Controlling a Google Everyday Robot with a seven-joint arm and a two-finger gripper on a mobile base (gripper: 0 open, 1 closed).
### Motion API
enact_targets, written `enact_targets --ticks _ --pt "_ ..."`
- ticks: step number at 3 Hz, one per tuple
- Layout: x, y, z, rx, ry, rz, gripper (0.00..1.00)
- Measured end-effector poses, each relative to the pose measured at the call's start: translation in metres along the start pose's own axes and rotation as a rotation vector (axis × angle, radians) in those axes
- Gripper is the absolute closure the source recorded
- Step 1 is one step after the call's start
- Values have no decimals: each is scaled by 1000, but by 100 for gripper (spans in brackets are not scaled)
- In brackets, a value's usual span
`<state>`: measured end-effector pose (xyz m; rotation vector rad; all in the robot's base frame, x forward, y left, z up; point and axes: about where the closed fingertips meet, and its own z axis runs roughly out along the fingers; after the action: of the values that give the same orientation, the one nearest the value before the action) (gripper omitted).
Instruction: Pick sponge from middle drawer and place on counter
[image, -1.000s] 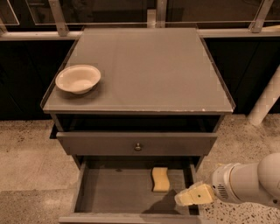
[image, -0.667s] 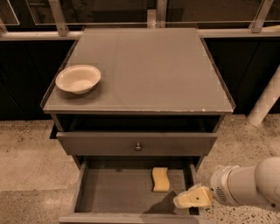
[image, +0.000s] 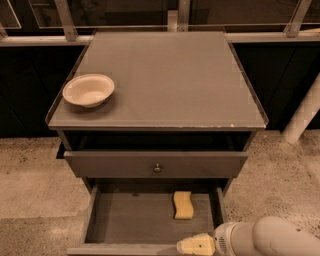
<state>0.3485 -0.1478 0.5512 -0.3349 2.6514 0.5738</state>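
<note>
The pale-yellow sponge (image: 183, 205) lies flat on the dark-grey floor of the open middle drawer (image: 135, 220), toward its right side. My cream-yellow gripper (image: 195, 245) sits at the drawer's front right corner, below and in front of the sponge, apart from it. The white arm runs off to the lower right. The grey counter (image: 170, 75) spreads above the drawers.
A cream bowl (image: 88, 90) stands on the counter's left front. A closed drawer front with a small round knob (image: 157, 168) sits above the open drawer. A white post (image: 302, 117) leans at the right. Speckled floor lies on both sides.
My gripper has moved down and to the left, away from the sponge toward the drawer's front edge. The sponge has not moved.
</note>
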Motion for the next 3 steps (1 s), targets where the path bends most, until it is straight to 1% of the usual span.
enact_targets --ticks 1,2,3 --pt "-11 -12 43 -2 -75 96 0" --pt "-17 -20 46 21 -110 104 0" --pt "-4 -26 55 40 -78 106 0"
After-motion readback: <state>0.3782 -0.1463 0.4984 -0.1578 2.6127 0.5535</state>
